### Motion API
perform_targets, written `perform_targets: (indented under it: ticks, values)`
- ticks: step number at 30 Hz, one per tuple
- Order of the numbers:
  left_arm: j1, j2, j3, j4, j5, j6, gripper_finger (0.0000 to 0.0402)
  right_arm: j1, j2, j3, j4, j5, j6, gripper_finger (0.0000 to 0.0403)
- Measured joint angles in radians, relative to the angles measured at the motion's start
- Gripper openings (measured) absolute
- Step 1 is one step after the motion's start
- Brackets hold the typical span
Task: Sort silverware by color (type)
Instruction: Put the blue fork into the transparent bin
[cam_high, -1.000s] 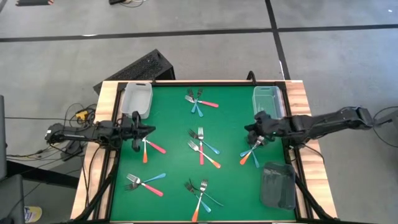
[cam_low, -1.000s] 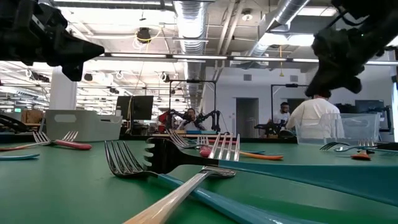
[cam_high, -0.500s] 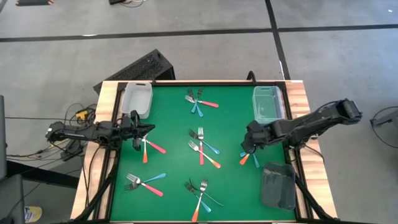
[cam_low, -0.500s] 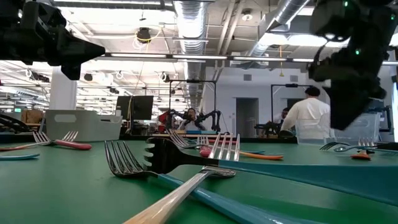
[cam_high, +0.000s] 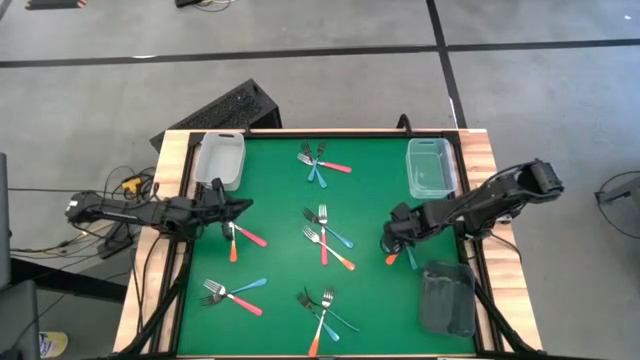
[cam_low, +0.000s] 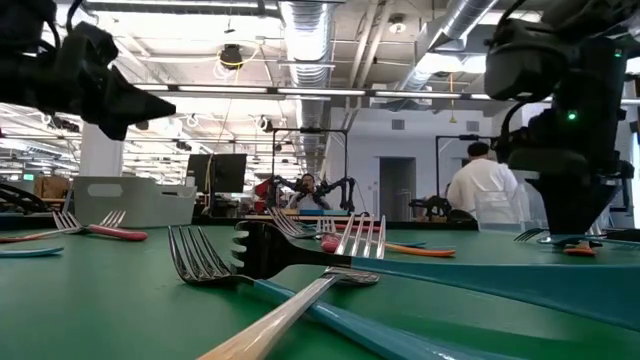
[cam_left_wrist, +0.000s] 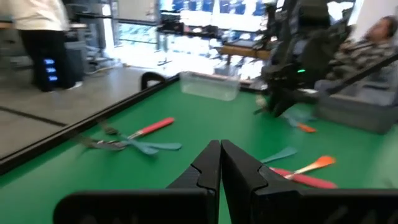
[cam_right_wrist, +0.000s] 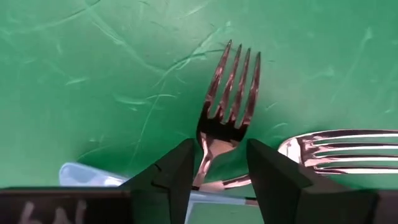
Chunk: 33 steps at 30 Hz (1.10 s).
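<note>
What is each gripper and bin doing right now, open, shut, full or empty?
Left gripper: shut, holding nothing, above the mat's left side.
Right gripper: open, straddling a fork lying on the mat.
Left clear bin: empty.
Right clear bin: empty.
Dark bin: contents cannot be told.

Six clusters of forks (cam_high: 323, 235) across the green tabletop (cam_high: 280, 200), two to four apiece, exact total unclear. Two clear bins (cam_high: 220, 160) at two tabletop corners, one dark bin (cam_high: 447, 298) at a third.
</note>
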Motion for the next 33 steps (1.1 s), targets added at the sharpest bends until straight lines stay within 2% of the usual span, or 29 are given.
perform_targets:
  ticks: [4, 8, 11, 17, 23, 27, 33]
  values:
    - [0.0, 0.038, 0.0, 0.004, -0.12, 0.014, 0.0002, -0.029, 0.005, 0.005, 0.022, -0.035, -0.067, 0.0134]
    - [0.0, 0.055, 0.0, 0.003, -0.269, 0.018, 0.0002, -0.064, -0.004, 0.028, 0.027, -0.039, -0.127, 0.0066]
    - [0.001, 0.054, 0.0, 0.003, -0.324, 0.026, 0.0002, -0.096, -0.01, 0.056, 0.028, -0.032, -0.186, 0.0018]
    - [0.001, 0.055, 0.0, 0.0, -0.323, 0.037, 0.0002, -0.16, -0.046, 0.138, 0.039, -0.048, -0.314, 0.003]
    - [0.001, 0.064, 0.0, -0.003, -0.323, 0.046, 0.0002, -0.209, -0.133, 0.215, 0.048, -0.032, -0.423, 0.0018]
    - [0.001, 0.081, 0.0, -0.004, -0.332, 0.05, 0.0002, -0.25, -0.224, 0.229, 0.044, 0.067, -0.475, 0.0019]
    - [0.001, 0.101, 0.0, -0.001, -0.339, 0.037, 0.0002, -0.376, -0.36, 0.229, 0.052, 0.295, -0.585, 0.0019]
